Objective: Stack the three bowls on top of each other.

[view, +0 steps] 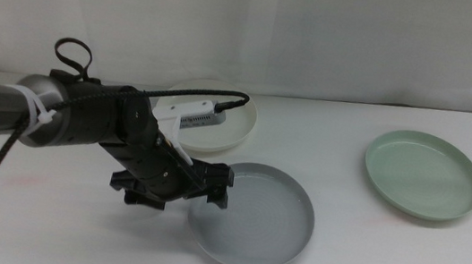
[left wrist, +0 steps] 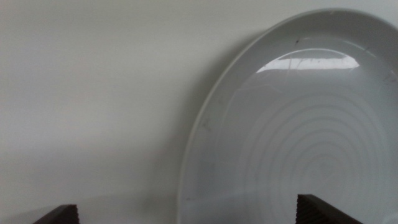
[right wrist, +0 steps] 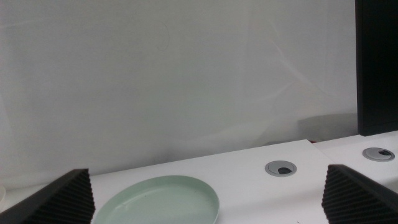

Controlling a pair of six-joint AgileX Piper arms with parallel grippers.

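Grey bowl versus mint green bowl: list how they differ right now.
The grey bowl is darker and sits near the table's middle; the mint green bowl is pale and lies far to the right. The left gripper is at the grey bowl's rim, jaws open; nothing is at the green one. Both are shallow, round, upright, unstacked.

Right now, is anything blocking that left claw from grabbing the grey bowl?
Nothing visible does. The left gripper is open at the grey bowl, its rim between the jaws. The cream bowl lies just behind.
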